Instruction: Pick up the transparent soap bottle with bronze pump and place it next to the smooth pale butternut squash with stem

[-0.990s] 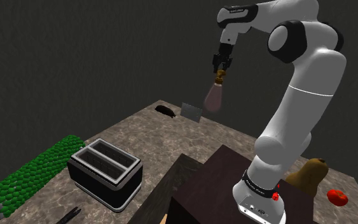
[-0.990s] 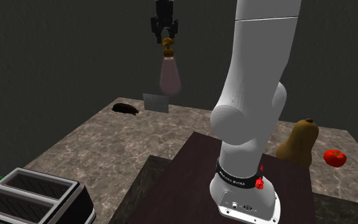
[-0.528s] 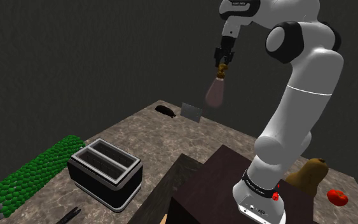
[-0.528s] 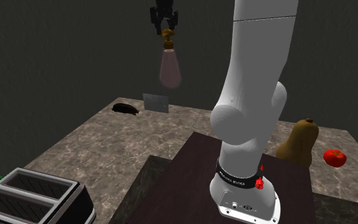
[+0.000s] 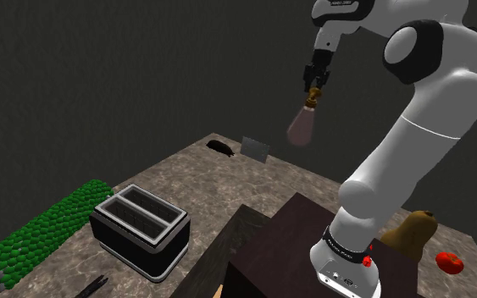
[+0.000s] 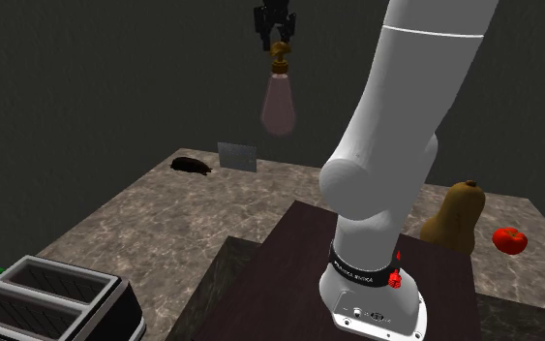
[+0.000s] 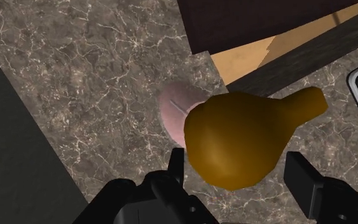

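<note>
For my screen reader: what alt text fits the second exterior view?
The black gripper holds a pinkish soap bottle by its bronze pump, high above the marbled counter. A tan squash and red tomato sit at right.

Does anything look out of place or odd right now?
Nothing is spilled or broken. The one odd sight: the soap bottle dangles high above the counter, clasped by the gripper only at its bronze pump.

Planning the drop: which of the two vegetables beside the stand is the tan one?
The pear-shaped squash nearer the stand; the round tomato beyond it is red.
</note>
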Robot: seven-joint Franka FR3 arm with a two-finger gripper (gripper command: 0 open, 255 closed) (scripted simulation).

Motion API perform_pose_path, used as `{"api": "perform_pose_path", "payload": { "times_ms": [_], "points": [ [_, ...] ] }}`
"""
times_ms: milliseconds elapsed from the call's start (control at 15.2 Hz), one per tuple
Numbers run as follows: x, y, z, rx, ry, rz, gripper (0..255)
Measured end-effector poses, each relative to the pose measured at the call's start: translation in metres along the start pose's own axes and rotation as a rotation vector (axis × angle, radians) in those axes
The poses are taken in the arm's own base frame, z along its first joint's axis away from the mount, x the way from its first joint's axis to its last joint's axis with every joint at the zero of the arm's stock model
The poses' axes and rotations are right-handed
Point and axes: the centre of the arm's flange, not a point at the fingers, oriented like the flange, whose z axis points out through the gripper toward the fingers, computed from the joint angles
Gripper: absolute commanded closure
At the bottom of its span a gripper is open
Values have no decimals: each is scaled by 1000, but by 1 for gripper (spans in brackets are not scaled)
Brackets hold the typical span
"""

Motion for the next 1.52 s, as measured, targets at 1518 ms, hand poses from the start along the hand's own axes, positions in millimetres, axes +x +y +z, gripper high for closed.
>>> {"api": "perform_pose_path", "payload": {
  "times_ms": [1518],
  "points": [
    [-276,127,16,0,0,1,255]
  ]
}}
